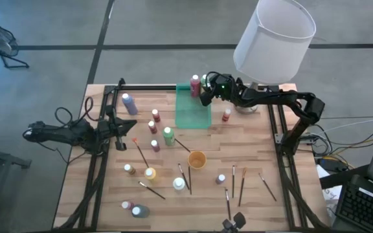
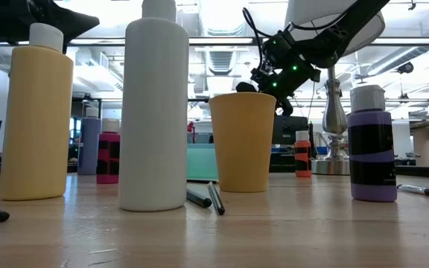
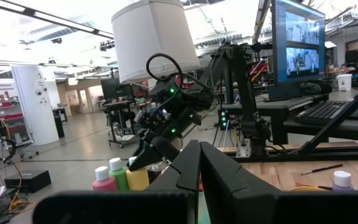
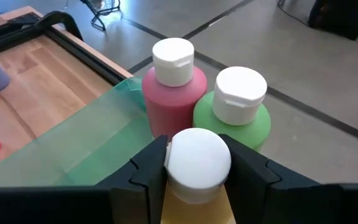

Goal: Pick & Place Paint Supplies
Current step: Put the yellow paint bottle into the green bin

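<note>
Item: yellow paint bottle (image 4: pixel 197 196), white cap. It stands upright, long axis vertical, directly below my right claw (image 4: pixel 197 163) and between its two fingers (image 4: pixel 143 171). It sits in the far corner of the green tray (image 4: pixel 73 149), just beside the pink bottle (image 4: pixel 174 93) and the green bottle (image 4: pixel 238 115), which stand side by side on the tray's far edge. All three crowd close; I cannot tell whether they touch.

Claw, right: half spread, one finger on each side of the cap. Whether the pads touch it or stand a hair clear I cannot tell. I judge this a grasp about to happen, the bottle already set on the tray floor.

Coming move, as I judge it: the right claw shuts on the cap. Any sideways drift would knock the cap or the two neighbours behind it.

Claw, left (image 3: pixel 197 163): pressed together, empty, resting near the table's left edge, well apart from the tray.

Remaining stock, loose on the table (image 1: pixel 167 194) on the near side of the tray: several bottles, paintbrushes (image 1: pixel 233 181) lying flat, and an orange cup (image 1: pixel 197 160). My right arm is the nearer to the tray.
</note>
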Robot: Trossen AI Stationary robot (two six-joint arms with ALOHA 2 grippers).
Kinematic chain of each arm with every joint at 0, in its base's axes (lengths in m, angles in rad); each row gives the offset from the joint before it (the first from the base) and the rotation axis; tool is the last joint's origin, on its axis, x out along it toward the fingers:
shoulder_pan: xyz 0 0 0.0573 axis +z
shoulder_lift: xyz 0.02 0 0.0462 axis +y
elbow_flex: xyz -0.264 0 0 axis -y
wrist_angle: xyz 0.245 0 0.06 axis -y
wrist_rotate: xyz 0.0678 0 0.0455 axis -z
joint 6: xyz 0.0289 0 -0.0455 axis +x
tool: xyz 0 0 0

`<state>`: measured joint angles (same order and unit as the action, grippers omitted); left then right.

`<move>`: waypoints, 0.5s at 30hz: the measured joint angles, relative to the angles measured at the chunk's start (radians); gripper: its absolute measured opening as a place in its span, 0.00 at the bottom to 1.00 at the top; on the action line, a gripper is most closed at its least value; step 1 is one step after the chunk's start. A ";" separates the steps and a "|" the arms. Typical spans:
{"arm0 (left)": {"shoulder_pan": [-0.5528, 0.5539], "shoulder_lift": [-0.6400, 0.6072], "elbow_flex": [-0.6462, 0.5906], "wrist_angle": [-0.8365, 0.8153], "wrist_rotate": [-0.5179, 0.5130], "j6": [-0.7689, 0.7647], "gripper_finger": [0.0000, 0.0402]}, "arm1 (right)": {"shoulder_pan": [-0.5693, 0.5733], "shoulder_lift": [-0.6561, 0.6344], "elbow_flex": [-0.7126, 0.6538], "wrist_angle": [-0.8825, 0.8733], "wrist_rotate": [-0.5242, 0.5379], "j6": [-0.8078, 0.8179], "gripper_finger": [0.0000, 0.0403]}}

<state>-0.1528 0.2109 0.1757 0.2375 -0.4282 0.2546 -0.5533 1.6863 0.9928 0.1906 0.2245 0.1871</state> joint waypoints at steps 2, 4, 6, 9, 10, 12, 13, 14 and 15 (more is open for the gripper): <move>0.000 0.000 0.000 0.000 0.000 0.000 0.04 | 0.000 0.000 0.000 0.000 0.000 0.001 0.31; 0.000 0.000 0.000 0.000 0.000 0.000 0.04 | 0.000 0.000 0.000 0.000 -0.005 0.001 0.31; 0.000 0.000 0.000 0.000 0.000 0.000 0.04 | 0.000 0.000 0.000 0.001 -0.023 -0.006 0.32; 0.000 0.000 0.000 0.000 0.000 0.000 0.04 | 0.000 0.000 -0.001 0.000 -0.038 -0.006 0.37; 0.000 0.000 0.000 0.000 0.000 0.000 0.04 | 0.000 0.000 -0.001 0.000 -0.038 -0.006 0.38; 0.000 0.000 0.000 0.000 0.000 0.000 0.04 | 0.000 0.000 -0.001 0.000 -0.039 -0.005 0.42; 0.000 0.000 0.000 0.000 0.000 0.000 0.04 | 0.000 0.000 -0.001 -0.001 -0.039 -0.004 0.44; 0.000 0.000 0.000 0.000 0.000 0.000 0.04 | 0.000 0.000 -0.001 -0.001 -0.039 -0.003 0.46; 0.000 0.000 0.000 0.000 0.000 0.000 0.04 | 0.000 0.000 -0.001 0.000 -0.039 -0.003 0.48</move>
<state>-0.1528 0.2108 0.1757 0.2375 -0.4282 0.2546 -0.5533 1.6863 0.9916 0.1903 0.1856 0.1844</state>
